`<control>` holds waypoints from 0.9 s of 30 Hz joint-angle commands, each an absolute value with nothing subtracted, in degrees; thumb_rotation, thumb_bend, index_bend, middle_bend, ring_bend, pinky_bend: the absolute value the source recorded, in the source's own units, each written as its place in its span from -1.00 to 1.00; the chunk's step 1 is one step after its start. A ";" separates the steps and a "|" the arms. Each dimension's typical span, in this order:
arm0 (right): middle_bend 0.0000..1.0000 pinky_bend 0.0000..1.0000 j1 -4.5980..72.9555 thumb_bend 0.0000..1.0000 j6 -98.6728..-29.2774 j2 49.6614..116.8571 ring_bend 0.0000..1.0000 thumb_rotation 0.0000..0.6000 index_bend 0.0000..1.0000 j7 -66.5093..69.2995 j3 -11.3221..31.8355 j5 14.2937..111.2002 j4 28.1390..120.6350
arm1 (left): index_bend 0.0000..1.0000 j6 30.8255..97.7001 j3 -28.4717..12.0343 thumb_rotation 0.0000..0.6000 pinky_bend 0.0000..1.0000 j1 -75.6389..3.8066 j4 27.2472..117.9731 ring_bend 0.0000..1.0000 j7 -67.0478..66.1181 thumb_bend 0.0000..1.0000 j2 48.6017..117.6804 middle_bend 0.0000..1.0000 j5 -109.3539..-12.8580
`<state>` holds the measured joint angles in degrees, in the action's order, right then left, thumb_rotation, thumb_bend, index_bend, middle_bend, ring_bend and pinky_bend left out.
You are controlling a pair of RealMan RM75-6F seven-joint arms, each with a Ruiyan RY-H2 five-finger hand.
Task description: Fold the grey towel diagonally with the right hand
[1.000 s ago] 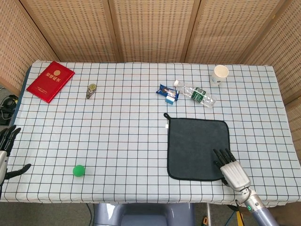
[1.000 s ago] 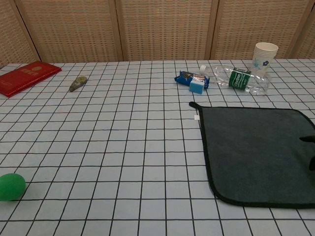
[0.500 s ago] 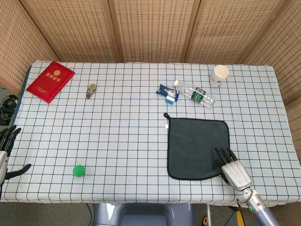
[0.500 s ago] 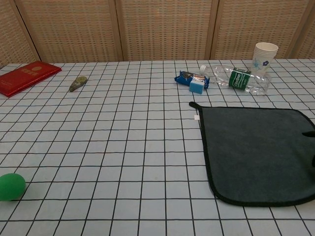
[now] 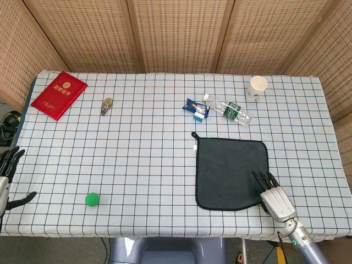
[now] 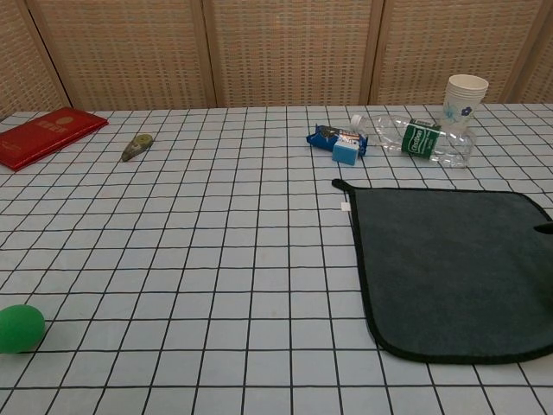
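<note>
The grey towel [image 5: 231, 172] lies unfolded on the checked table, right of centre; the chest view shows the same towel [image 6: 449, 268] with a small loop at its far left corner. My right hand [image 5: 275, 198] is at the towel's near right corner, fingers straight and apart, gripping the towel's edge. Only a dark fingertip of it shows at the chest view's right edge. My left hand [image 5: 6, 179] hangs off the table's left edge, fingers spread and empty.
A red booklet [image 5: 59, 94] lies far left, with a small grey-green tool [image 5: 107, 105] beside it. A snack packet [image 5: 196, 109], a lying plastic bottle [image 5: 231, 111] and a paper cup [image 5: 257, 87] sit beyond the towel. A green ball [image 5: 92, 199] rests near the front left.
My right hand has risen slightly, still at the towel's near right corner. The towel's near right corner has shifted and lifted slightly.
</note>
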<state>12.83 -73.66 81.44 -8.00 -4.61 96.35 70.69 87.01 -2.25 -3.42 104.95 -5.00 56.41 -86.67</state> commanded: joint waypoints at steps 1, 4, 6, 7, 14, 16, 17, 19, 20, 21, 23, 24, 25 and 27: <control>-0.93 -1.00 12.96 0.44 -73.99 81.52 -1.00 1.00 0.22 -7.79 -4.47 96.46 70.49 | -1.00 87.03 -2.26 1.00 -1.00 -3.41 104.95 -1.00 -4.98 -1.00 56.41 -1.00 -86.65; -0.92 -1.00 13.18 0.44 -74.02 81.45 -1.00 1.00 0.25 -7.68 -4.38 96.52 70.52 | -1.00 87.04 -2.26 1.00 -1.00 -3.42 104.97 -1.00 -4.95 -1.00 56.41 -1.00 -86.67; -0.92 -1.00 13.46 0.44 -73.98 81.31 -1.00 1.00 0.26 -7.86 -4.29 96.63 70.68 | -1.00 87.09 -2.26 1.00 -1.00 -3.40 104.97 -1.00 -4.94 -1.00 56.40 -1.00 -86.70; -0.92 -1.00 13.55 0.44 -73.94 81.27 -1.00 1.00 0.27 -7.92 -4.28 96.67 70.80 | -1.00 87.11 -2.26 1.00 -1.00 -3.39 104.97 -1.00 -4.92 -1.00 56.39 -1.00 -86.70; -0.91 -1.00 15.13 0.44 -72.04 80.05 -1.00 1.00 0.30 -8.34 -3.63 96.08 73.56 | -1.00 86.86 -2.26 1.00 -1.00 -3.49 104.92 -1.00 -4.92 -1.00 56.40 -1.00 -86.55; -0.90 -1.00 16.05 0.44 -70.91 79.27 -1.00 1.00 0.30 -8.44 -3.10 95.67 75.20 | -1.00 86.72 -2.24 1.00 -1.00 -3.55 104.91 -1.00 -4.98 -1.00 56.44 -1.00 -86.53; -0.90 -1.00 16.58 0.44 -70.26 78.84 -1.00 1.00 0.30 -8.54 -2.80 95.44 76.14 | -1.00 86.66 -2.24 1.00 -1.00 -3.58 104.90 -1.00 -5.00 -1.00 56.46 -1.00 -86.49; -0.90 -1.00 18.27 0.44 -68.00 77.67 -1.00 1.00 0.31 -8.65 -1.75 94.48 79.03 | -1.00 86.51 -2.29 1.00 -1.00 -3.65 104.89 -1.00 -5.00 -1.00 56.49 -1.00 -86.28; -0.89 -1.00 19.08 0.44 -66.83 77.16 -1.00 1.00 0.31 -8.79 -1.23 93.92 80.26 | -1.00 86.44 -2.32 1.00 -1.00 -3.67 104.88 -1.00 -4.95 -1.00 56.50 -1.00 -86.15; -0.88 -1.00 19.93 0.44 -65.64 76.69 -1.00 1.00 0.32 -9.19 -0.66 93.36 81.39 | -1.00 86.37 -2.37 1.00 -1.00 -3.70 104.89 -1.00 -4.91 -1.00 56.50 -1.00 -86.01; -0.86 -1.00 21.67 0.44 -63.32 75.92 -1.00 1.00 0.34 -10.74 0.54 92.29 83.33 | -1.00 86.21 -2.44 1.00 -1.00 -3.77 104.87 -1.00 -4.81 -1.00 56.48 -1.00 -85.75; -0.86 -1.00 22.53 0.44 -62.15 75.66 -1.00 1.00 0.35 -11.78 1.15 91.70 84.16 | -1.00 86.11 -2.49 1.00 -1.00 -3.81 104.84 -1.00 -4.77 -1.00 56.48 -1.00 -85.62; -0.85 -1.00 23.87 0.44 -60.40 75.50 -1.00 1.00 0.35 -13.46 2.21 90.66 85.19 | -1.00 85.93 -2.56 1.00 -1.00 -3.90 104.78 -1.00 -4.69 -1.00 56.48 -1.00 -85.40; -0.85 -1.00 25.52 0.44 -58.11 75.61 -1.00 1.00 0.35 -15.60 3.68 88.76 86.14 | -1.00 85.63 -2.68 1.00 -1.00 -4.03 104.68 -1.00 -4.49 -1.00 56.47 -1.00 -85.01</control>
<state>23.08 -60.99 76.16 -12.87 1.53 91.17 84.19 85.75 -2.61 -3.96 104.73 -4.58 56.47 -85.15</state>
